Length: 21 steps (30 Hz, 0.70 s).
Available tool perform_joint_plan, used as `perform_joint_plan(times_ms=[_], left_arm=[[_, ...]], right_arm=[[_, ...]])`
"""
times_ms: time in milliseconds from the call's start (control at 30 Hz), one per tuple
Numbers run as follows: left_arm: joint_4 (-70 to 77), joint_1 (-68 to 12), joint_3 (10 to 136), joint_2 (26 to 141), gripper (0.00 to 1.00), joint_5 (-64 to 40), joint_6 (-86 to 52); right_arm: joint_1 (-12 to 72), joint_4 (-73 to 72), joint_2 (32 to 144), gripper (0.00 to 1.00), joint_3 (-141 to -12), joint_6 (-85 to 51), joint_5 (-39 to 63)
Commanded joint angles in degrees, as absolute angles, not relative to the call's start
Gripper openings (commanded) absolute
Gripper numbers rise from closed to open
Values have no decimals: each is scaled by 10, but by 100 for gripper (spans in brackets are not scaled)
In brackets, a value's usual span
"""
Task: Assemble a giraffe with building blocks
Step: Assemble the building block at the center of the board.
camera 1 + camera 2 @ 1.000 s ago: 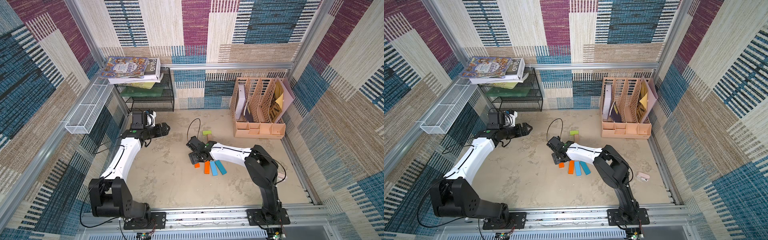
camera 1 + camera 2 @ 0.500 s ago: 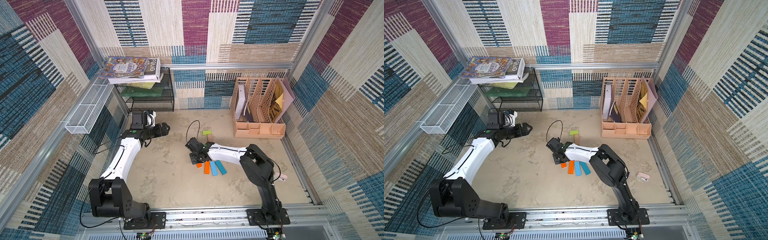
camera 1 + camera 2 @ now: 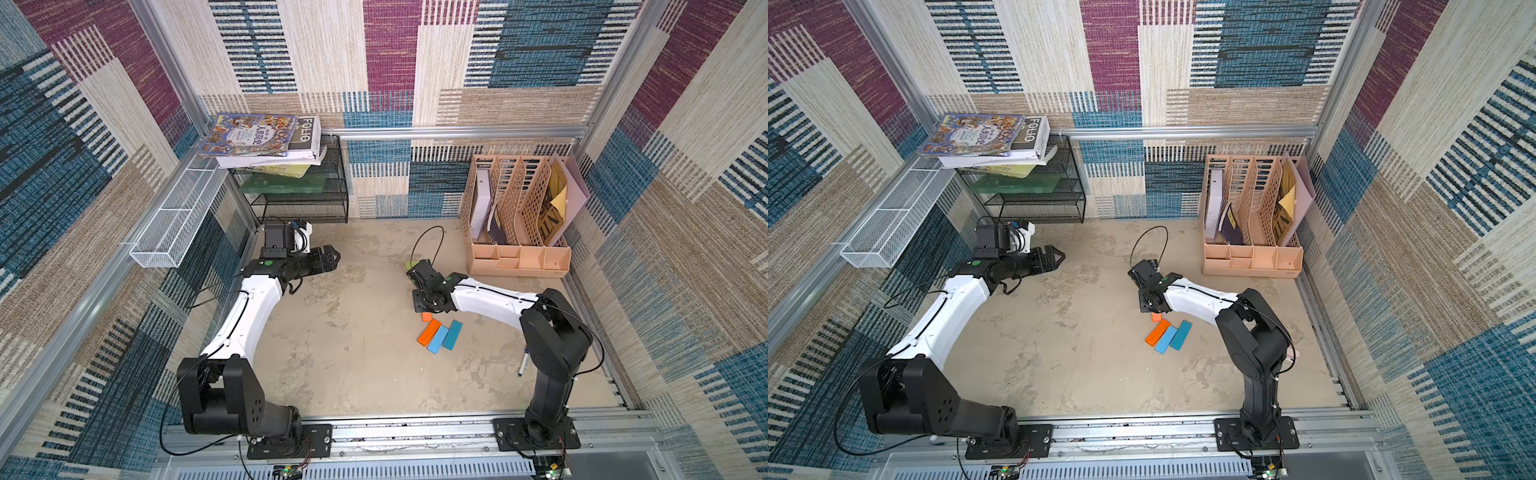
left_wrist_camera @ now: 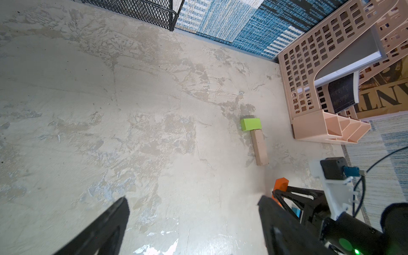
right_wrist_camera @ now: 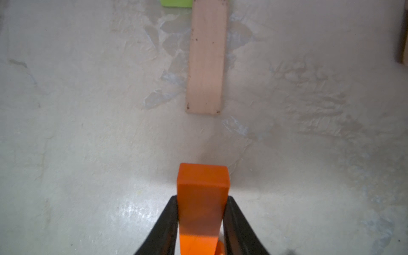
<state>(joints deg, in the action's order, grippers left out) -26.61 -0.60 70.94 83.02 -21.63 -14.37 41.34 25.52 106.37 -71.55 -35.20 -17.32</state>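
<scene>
Here the right arm (image 3: pixel 490 297) stretches low over the floor (image 3: pixel 353 365), right gripper (image 5: pixel 202 199) clamped on an orange block (image 5: pixel 202 176) near the tan block (image 5: pixel 206 57). The left arm (image 3: pixel 249 316) reaches forward, left gripper (image 4: pixel 192 205) spread wide.

Robot lab test cell with office furnishings. Enclosed by an aluminium frame (image 3: pixel 457 132) and carpet-tile walls (image 3: pixel 386 62). Left arm (image 3: pixel 249 316) and right arm (image 3: pixel 490 299) bolted to a rail (image 3: pixel 415 432) at the front edge, cables exposed. Along the back: black mesh shelf (image 3: pixel 299 208) stacked with books (image 3: pixel 257 137), and a file rack (image 3: pixel 515 259) holding papers. White wire basket (image 3: pixel 166 224) on the side wall. Concrete-look floor (image 3: pixel 353 365).
</scene>
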Motion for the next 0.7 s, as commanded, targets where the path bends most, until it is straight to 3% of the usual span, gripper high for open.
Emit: perform_joint_plan(times_ms=[0,667], left_arm=[[-261,-5,712,831,95,-222,-142],[-260,-5,711,830,95,-226,-144]], right_arm=[[403,240,1064,36,-709,-354,-167],[399,246,1128,37,-757,-372,-141]])
